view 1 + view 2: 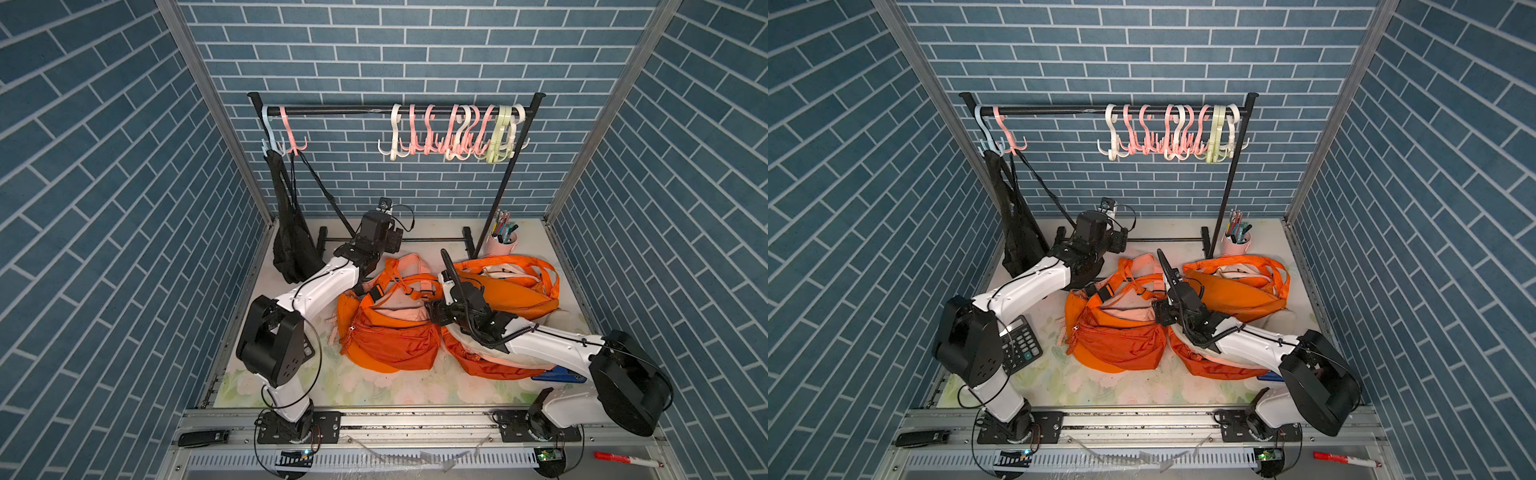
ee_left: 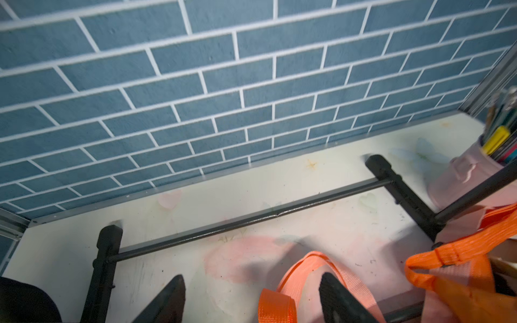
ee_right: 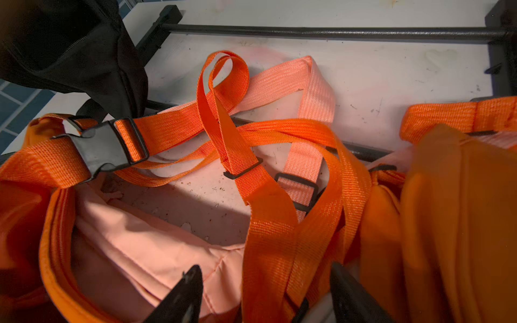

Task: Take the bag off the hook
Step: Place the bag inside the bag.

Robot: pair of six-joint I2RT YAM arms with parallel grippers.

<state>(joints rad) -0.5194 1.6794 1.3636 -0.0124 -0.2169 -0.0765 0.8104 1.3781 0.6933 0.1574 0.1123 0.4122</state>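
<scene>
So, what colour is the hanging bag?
The hanging bag is black, clearest in a top view.

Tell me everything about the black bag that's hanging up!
The black soft fabric bag hangs long and limp at one end of the black metal rail. Its top loops on the pale blue plastic hook; thin black straps run to the pink plastic hook beside it. A zip shows in the right wrist view. Its bottom sags near the tabletop, partly behind the left arm.
</scene>
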